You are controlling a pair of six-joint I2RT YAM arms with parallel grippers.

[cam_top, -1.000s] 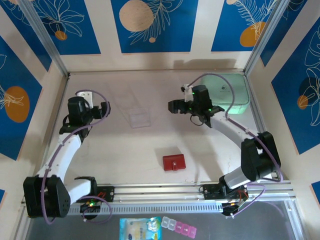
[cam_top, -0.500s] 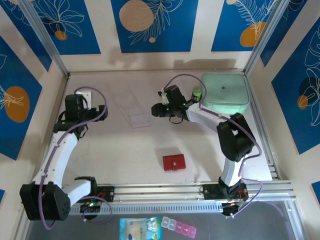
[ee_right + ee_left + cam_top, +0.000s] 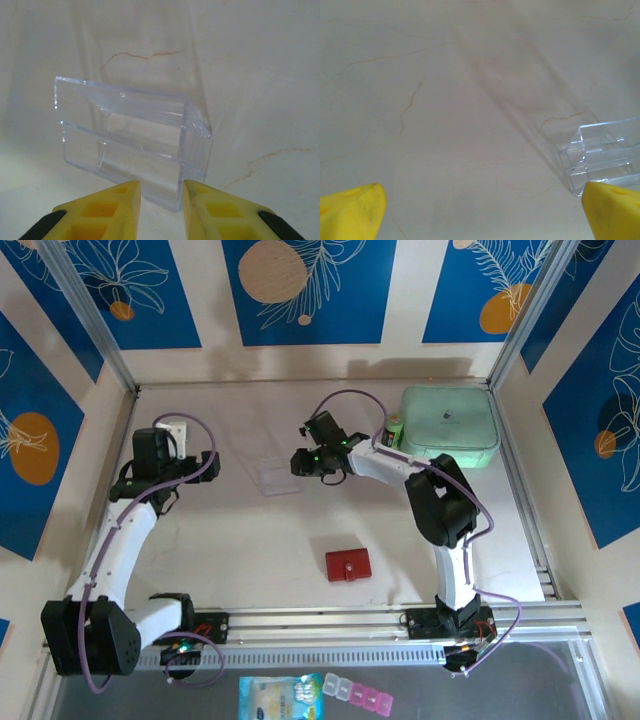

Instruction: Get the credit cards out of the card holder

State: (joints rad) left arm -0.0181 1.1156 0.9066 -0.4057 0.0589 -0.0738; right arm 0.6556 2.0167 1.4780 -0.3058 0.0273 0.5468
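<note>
The right hand (image 3: 297, 462) has swung across the pale, veined bench (image 3: 260, 530) to the clear, stepped plastic stand (image 3: 278, 475). Its yellow fingers have narrowed at the stand's corner, and I cannot tell whether they grip it. The left hand (image 3: 205, 462), left of the stand, gapes released. The small red leather-like card holder (image 3: 347, 565) lies folded, nearer the arm bases than the stand.

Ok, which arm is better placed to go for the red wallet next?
Right, probably. The right gripper hangs nearer the closed red wallet, which lies toward that arm's side. The left gripper, open, is farther off, past the clear stand.
</note>
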